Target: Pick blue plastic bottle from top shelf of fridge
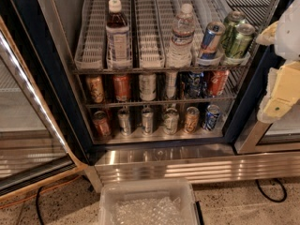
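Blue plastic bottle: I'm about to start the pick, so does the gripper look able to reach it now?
Probably yes. The bottle stands at the front of the top shelf, empty lanes either side, nothing before it. The gripper is outside at the right and must cross past the water bottle.

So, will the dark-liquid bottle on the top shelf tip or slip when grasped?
Probably heavy for its size: the blue plastic bottle looks nearly full. Tall and narrow, it may tip if pushed high, though the top shelf dividers should steady it. The gripper is at the right edge, apart from it.
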`<act>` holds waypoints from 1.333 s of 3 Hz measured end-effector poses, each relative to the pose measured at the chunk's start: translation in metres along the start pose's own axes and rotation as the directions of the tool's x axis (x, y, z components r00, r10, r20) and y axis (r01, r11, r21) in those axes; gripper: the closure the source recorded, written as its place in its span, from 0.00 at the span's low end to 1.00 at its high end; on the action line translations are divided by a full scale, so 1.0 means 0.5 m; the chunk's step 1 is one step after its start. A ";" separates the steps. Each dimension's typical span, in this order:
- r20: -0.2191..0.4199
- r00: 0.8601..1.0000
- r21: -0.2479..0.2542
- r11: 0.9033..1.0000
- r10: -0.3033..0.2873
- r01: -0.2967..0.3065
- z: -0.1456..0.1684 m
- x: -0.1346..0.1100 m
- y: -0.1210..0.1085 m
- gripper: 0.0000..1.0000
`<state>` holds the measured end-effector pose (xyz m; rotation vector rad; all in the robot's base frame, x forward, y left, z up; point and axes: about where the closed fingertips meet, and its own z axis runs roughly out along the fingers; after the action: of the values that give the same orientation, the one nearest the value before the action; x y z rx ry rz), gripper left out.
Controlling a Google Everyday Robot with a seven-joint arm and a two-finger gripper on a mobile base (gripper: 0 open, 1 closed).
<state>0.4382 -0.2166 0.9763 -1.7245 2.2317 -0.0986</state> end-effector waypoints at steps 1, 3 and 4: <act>0.000 1.000 0.000 1.000 0.000 0.000 0.000 0.000 0.000 0.00; 0.091 0.995 -0.003 1.000 0.029 -0.029 0.064 -0.048 0.017 0.00; 0.169 0.986 0.009 1.000 0.001 -0.003 0.099 -0.102 0.030 0.00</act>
<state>0.4500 -0.1573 0.9361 -1.6596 2.1070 0.0364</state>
